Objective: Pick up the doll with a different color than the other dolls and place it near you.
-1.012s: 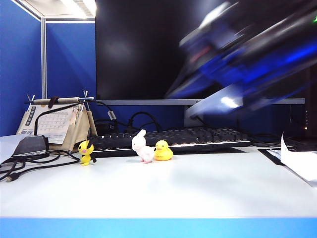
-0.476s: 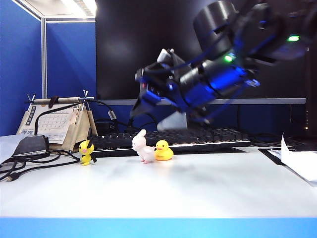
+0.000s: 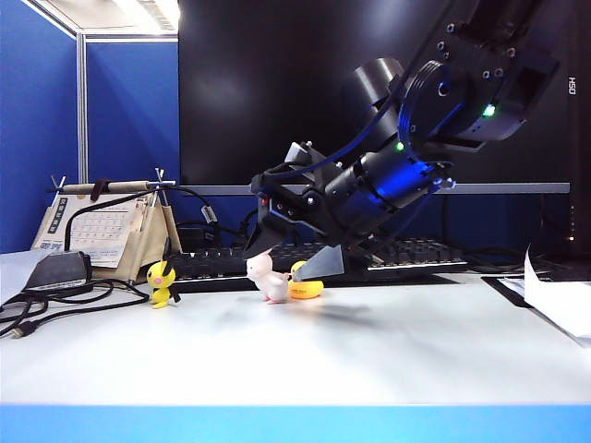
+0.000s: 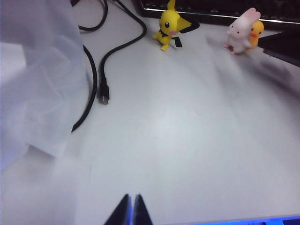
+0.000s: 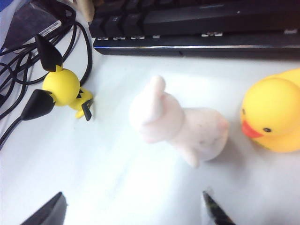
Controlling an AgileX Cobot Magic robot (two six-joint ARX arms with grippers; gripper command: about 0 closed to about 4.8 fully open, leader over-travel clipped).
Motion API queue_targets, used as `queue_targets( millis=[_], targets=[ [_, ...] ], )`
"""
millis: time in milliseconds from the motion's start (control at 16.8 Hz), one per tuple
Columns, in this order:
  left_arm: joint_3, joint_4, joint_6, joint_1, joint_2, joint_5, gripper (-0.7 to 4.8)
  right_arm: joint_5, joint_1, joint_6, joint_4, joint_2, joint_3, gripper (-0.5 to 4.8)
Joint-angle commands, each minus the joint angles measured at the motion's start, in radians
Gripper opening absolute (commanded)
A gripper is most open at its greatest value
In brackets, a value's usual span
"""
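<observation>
Only left wrist [image 4: 131, 212] – jaws together, right gripper [image 5: 136, 208] spread

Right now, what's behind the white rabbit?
Behind the white rabbit sits the black keyboard; the yellow duck stands beside it. In the exterior view the open right gripper hides part of both.

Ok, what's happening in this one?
The right gripper has come down over the three dolls by the keyboard, jaws open around the pale-pink rabbit but not closed on it. The yellow duck stands beside the rabbit, the yellow pointy-eared figure farther off. The left gripper hangs shut over bare table, away from them.
</observation>
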Motion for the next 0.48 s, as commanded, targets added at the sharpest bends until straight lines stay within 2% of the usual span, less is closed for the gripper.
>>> queue_targets(
  millis=[60, 476],
  targets=[
    [0.002, 0.002, 0.0, -0.001, 0.001, 0.001, 0.24, -0.02, 0.003, 0.002, 0.031, 0.018, 0.01, 3.68],
    [0.002, 0.002, 0.001, -0.001, 0.001, 0.001, 0.24, -0.055, 0.003, 0.013, 0.035, 0.124, 0.065, 3.68]
  ],
)
